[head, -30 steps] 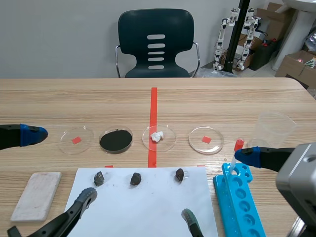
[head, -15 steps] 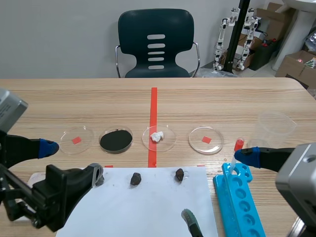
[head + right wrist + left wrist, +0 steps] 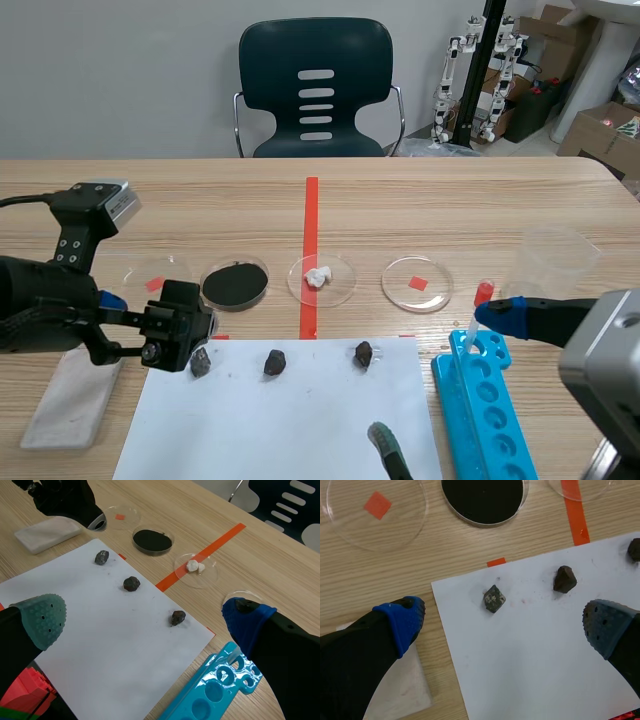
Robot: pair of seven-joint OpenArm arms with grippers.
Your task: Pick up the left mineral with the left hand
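Note:
Three dark minerals lie in a row on a white paper sheet (image 3: 280, 410). The left mineral (image 3: 201, 362) (image 3: 494, 598) (image 3: 101, 557) sits near the sheet's far left corner. My left gripper (image 3: 504, 625) hangs open just above it, so the stone lies a little ahead of the gap between the fingers, touching neither. In the scene view the left gripper (image 3: 182, 338) partly covers the stone. The middle mineral (image 3: 275, 362) (image 3: 565, 578) and the right mineral (image 3: 364, 352) lie further along. My right gripper (image 3: 145, 619) stands open and empty over the sheet's right part.
Behind the sheet stands a row of petri dishes: one empty (image 3: 155, 281), one with black powder (image 3: 235, 285), one with white lumps (image 3: 321, 278), one more empty (image 3: 417, 284). A white slab (image 3: 72, 400) lies left. A blue rack (image 3: 485, 405) and clear cup (image 3: 555, 262) stand right.
My left arm has come down from higher up at the left and turned its gripper down over the left mineral. The right arm and the minerals have not moved.

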